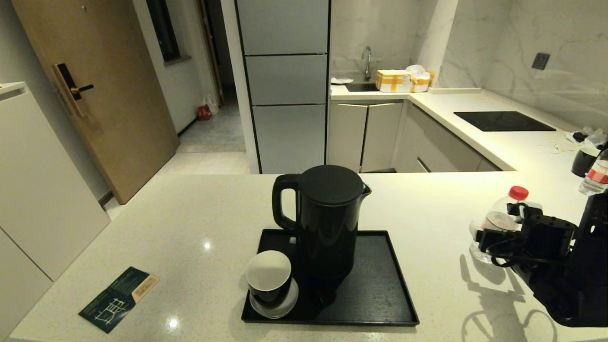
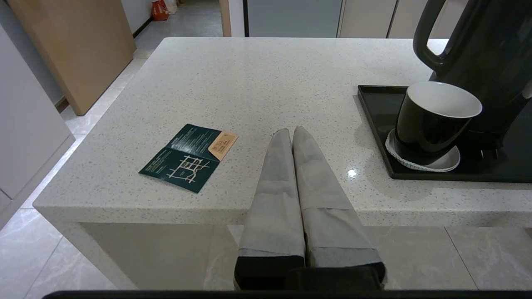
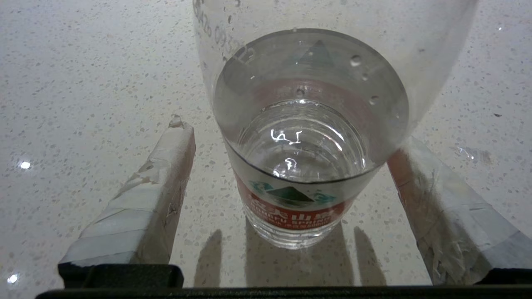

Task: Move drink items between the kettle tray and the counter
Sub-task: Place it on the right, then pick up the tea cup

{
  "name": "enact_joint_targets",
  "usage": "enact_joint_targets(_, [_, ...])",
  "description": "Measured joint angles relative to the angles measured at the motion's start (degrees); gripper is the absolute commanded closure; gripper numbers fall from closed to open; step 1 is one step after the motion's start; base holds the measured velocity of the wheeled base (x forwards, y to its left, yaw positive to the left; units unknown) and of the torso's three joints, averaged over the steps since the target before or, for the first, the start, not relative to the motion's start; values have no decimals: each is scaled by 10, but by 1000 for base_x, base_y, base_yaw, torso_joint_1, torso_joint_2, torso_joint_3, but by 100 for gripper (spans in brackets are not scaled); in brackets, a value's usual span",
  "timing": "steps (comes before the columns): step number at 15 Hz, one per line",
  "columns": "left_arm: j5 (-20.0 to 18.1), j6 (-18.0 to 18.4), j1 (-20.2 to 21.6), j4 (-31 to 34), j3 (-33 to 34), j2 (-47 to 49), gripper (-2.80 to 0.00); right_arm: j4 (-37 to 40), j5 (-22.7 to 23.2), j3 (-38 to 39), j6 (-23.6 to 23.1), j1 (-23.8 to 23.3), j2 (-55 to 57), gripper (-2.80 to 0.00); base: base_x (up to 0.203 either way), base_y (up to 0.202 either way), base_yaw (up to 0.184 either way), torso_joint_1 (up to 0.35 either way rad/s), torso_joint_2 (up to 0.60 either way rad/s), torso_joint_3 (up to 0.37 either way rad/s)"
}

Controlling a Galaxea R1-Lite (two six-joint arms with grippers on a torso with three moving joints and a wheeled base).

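Note:
The black kettle [image 1: 327, 223] stands on the black kettle tray [image 1: 380, 285] in the middle of the cream counter [image 1: 190, 223]. A black cup [image 1: 268, 275], white inside, rests on a white saucer at the tray's front left corner. To the tray's right, a clear bottle [image 1: 498, 223] with a red cap stands upright on the counter. My right gripper [image 3: 291, 133] is open around the bottle [image 3: 307, 137], with both fingers [image 3: 145, 207] clear of its sides. My left gripper [image 2: 292, 131] is shut and empty at the counter's front edge, left of the cup [image 2: 432, 120].
A dark green leaflet [image 1: 118, 297] lies on the counter's front left. A second black cup [image 1: 584, 161] and a second bottle [image 1: 596, 178] stand at the far right. A black hob panel [image 1: 503, 121] lies on the back counter.

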Motion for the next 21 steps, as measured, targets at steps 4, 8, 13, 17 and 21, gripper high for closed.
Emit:
enact_joint_targets(4, [0, 0, 0, 0, 0, 0, 0, 12, 13, 28, 0, -1, -46, -280, 0, 0, 0, 0, 0, 0])
enact_joint_targets(8, [0, 0, 0, 0, 0, 0, 0, 35, 24, 70, -1, -4, -124, -280, 0, 0, 0, 0, 0, 0])
enact_joint_targets(13, [0, 0, 0, 0, 0, 0, 0, 155, 32, 111, -1, -5, -316, 0, 0, 0, 0, 0, 0, 0])
enact_joint_targets(17, [0, 0, 0, 0, 0, 0, 0, 405, 63, 71, 0, 11, -517, 0, 0, 0, 0, 0, 0, 0])
enact_joint_targets(21, [0, 0, 0, 0, 0, 0, 0, 712, 170, 12, -8, 105, -641, 0, 0, 0, 0, 0, 0, 0])
